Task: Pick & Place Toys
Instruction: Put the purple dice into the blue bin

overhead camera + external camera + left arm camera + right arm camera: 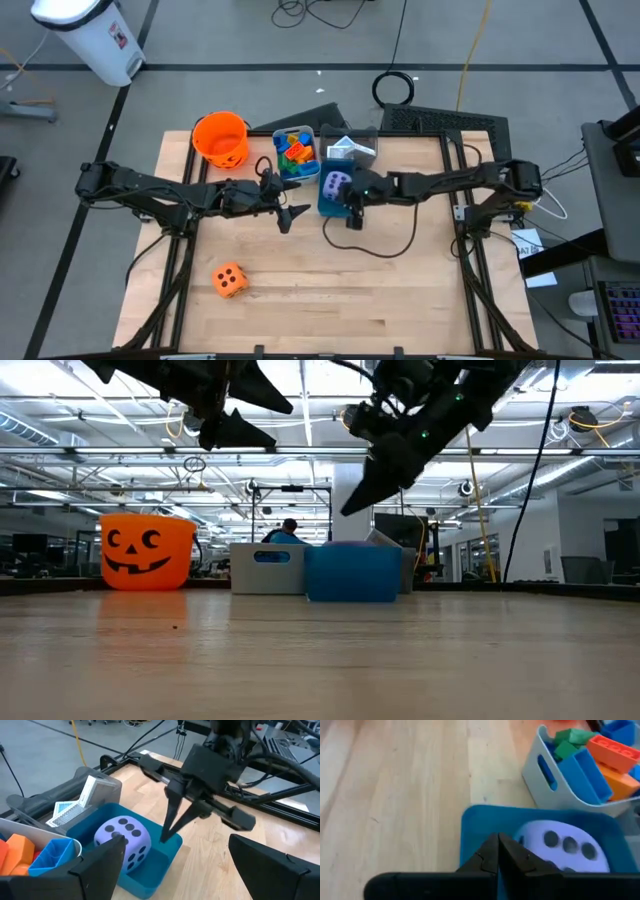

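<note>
Purple die half hidden behind closed right gripper, blue bin

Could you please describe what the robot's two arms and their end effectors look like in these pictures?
Both arms are black and slim, built of jointed segments. The left end effector has two broad, flat, pointed black fingers. The right end effector tapers from a boxy black wrist block to a thin point. A black cable trails across the table under the right arm, and small green lights show on its wrist.

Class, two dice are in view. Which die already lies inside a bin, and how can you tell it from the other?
The purple dotted die: it lies in the blue rectangular bin, whereas the orange dotted foam die lies alone on the bare wooden table.
</note>
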You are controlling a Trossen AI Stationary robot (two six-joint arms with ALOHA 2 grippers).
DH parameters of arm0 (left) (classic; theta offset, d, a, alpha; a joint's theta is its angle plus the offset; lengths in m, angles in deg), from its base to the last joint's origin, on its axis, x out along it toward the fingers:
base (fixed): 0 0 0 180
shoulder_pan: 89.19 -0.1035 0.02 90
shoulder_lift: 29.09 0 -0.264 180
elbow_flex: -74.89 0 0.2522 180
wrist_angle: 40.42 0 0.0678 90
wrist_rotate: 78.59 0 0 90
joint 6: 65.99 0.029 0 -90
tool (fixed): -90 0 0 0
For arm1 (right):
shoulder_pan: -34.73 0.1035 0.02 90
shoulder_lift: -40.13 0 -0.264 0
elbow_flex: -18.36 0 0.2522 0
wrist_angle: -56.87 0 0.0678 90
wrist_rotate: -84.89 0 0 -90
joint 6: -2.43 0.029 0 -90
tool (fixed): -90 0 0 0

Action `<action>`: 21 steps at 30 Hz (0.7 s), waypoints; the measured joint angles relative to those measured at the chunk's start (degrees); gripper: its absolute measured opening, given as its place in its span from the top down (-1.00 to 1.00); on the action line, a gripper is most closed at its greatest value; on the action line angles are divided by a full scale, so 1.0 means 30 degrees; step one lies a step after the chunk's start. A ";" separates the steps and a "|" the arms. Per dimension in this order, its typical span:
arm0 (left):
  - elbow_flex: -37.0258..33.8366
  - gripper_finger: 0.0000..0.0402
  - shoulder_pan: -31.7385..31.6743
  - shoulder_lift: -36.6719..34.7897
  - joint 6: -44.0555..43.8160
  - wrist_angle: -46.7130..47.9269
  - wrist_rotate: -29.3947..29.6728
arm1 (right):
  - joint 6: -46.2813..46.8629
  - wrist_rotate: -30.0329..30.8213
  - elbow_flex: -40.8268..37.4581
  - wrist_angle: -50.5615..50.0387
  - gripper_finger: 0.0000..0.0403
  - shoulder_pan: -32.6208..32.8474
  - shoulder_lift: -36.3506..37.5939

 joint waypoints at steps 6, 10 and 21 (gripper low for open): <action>0.0000 -0.85 0.0020 0.0000 -0.0036 0.0006 -0.0007 | 0.0306 -0.0003 -0.0027 0.0291 1.00 -0.0005 -0.1274; 0.0000 -0.86 0.0022 0.0000 -0.0036 0.0006 -0.0007 | 0.0015 0.0139 -0.0020 0.0251 1.00 -0.0065 -0.2183; 0.0000 -0.82 0.0022 0.0000 -0.0036 -0.0016 -0.0015 | -0.0370 0.5513 -0.0020 0.0536 1.00 -0.0437 -0.2577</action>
